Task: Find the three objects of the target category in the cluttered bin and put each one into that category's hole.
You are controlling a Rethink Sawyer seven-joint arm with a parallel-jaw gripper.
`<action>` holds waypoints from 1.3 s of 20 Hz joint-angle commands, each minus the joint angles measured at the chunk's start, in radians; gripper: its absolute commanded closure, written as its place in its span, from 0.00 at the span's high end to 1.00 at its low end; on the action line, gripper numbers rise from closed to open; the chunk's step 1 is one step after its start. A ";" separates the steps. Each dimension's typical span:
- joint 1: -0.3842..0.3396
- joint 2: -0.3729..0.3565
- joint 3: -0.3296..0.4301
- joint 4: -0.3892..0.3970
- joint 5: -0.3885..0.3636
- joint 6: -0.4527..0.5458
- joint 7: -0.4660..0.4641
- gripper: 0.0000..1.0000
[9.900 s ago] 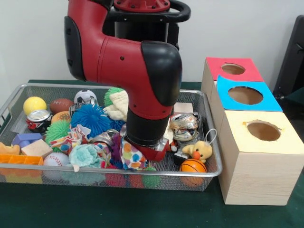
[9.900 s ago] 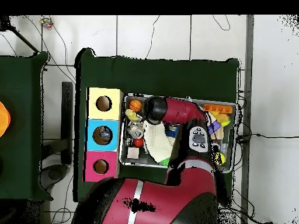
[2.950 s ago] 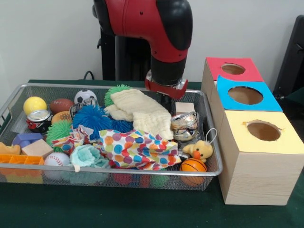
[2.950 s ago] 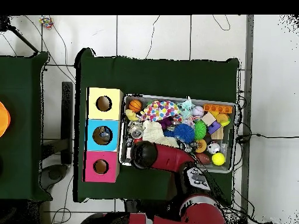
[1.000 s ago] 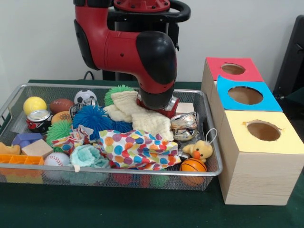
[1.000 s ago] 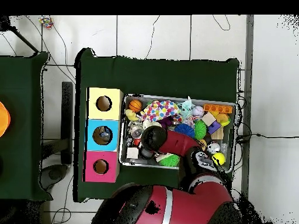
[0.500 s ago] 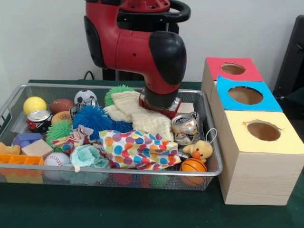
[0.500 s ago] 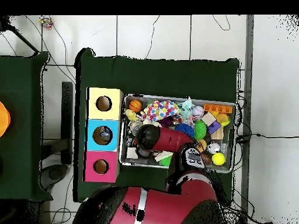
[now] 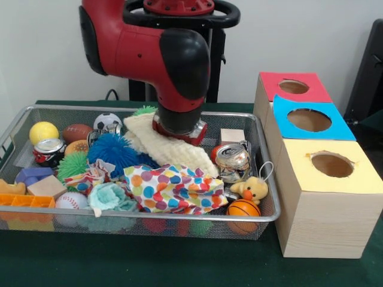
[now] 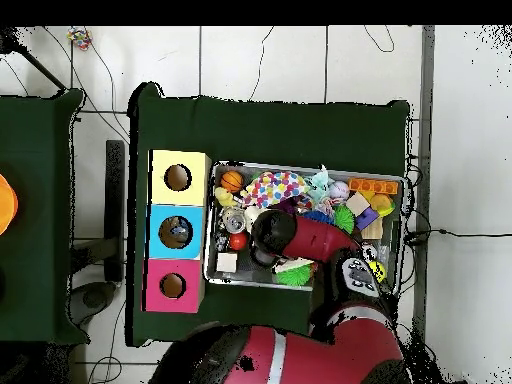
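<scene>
A counter (image 9: 179,269) draped in dark green cloth fills the lower frame. Directly on it sits a wire mesh bin (image 9: 263,173) at centre left, crammed with toys. Just beside it at right stand three wooden boxes, topped yellow (image 9: 353,179), blue (image 9: 335,128) and red (image 9: 317,89).

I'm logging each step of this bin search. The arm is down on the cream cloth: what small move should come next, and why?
Probably a short drag to the left and front. The gripper sits low on the cream cloth, which covers part of the wire bin beside the crushed can. A drag would show whether the cloth comes along and what lies beneath.
</scene>
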 commanded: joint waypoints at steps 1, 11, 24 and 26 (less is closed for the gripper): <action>-0.066 -0.078 0.030 -0.108 0.013 -0.055 0.059 0.00; -0.104 -0.127 0.052 -0.124 -0.006 -0.030 0.023 0.00; -0.234 0.069 0.141 -0.353 -0.119 -0.262 -0.106 0.00; -0.256 0.103 0.168 -0.389 -0.136 -0.287 -0.125 0.00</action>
